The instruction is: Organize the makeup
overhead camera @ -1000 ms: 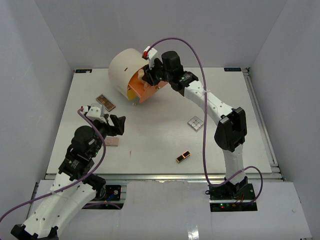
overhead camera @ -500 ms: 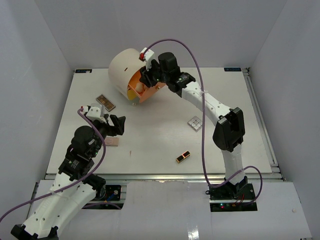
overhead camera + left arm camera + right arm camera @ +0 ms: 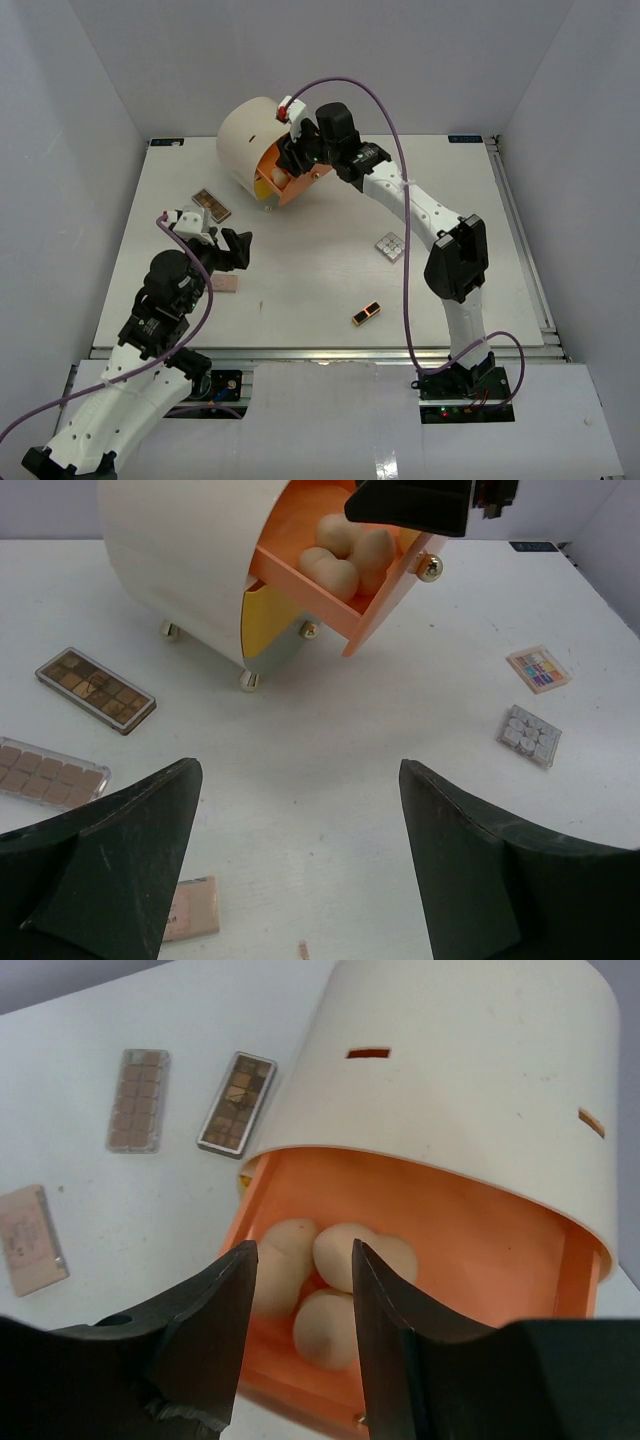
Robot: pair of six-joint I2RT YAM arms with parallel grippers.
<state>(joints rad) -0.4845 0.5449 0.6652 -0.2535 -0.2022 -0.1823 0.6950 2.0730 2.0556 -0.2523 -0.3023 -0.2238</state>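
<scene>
The makeup (image 3: 391, 246) is spread over the white table (image 3: 480, 200) and partly stowed. From above, a slim black-and-gold case (image 3: 366, 313) lies near the front, right of centre. A small square palette (image 3: 391, 246) sits farther back, beside the right arm. A dark brown palette (image 3: 211, 205) lies at the far left, and a flat pinkish-tan palette (image 3: 225, 284) lies nearer on the left. The cream drawer unit (image 3: 250, 135) stands at the far side, left of centre, its orange drawer (image 3: 300, 187) pulled out. The right gripper (image 3: 288, 165) hangs over that drawer. The left gripper (image 3: 228, 248) hovers above the table close to the pinkish-tan palette.

In the left wrist view, three tan egg-shaped sponges (image 3: 340, 555) lie together in the drawer. A multicoloured square palette (image 3: 538, 668) lies at the right, with the greyish square one just nearer. A tan gridded palette (image 3: 45, 770) lies beside the dark brown one. The left gripper's fingers stand wide apart with only bare table between them.

In the right wrist view, the sponges touch one another on the drawer floor. The right gripper's fingers are parted above them, holding nothing.
</scene>
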